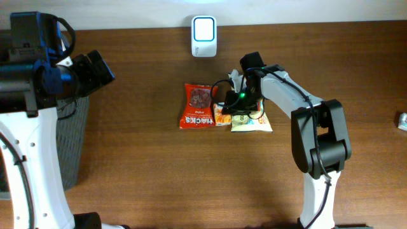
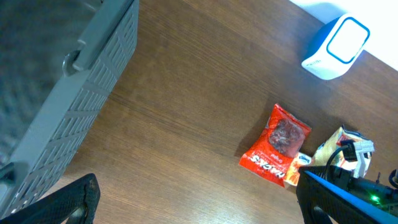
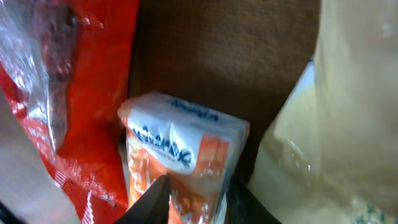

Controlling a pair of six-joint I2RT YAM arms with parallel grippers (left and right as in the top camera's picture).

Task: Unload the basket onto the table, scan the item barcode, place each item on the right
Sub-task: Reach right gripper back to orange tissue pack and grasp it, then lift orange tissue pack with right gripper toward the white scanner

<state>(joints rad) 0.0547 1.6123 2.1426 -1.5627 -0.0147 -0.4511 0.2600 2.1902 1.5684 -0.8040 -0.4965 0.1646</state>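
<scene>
While the right jaws sit low over the snack pile, the wrist view shows both fingers closing on the lower sides of the orange-and-white packet: not yet clamped on it. Packet is mid-bench, between the red snack bag toward the left edge, which it touches, and the pale yellow bag just beside it toward the right edge. Scanner, white with a blue rim, stands at the far edge, well apart from the pile. Left jaws are wide apart, holding nothing, up above the grey basket at the left edge.
</scene>
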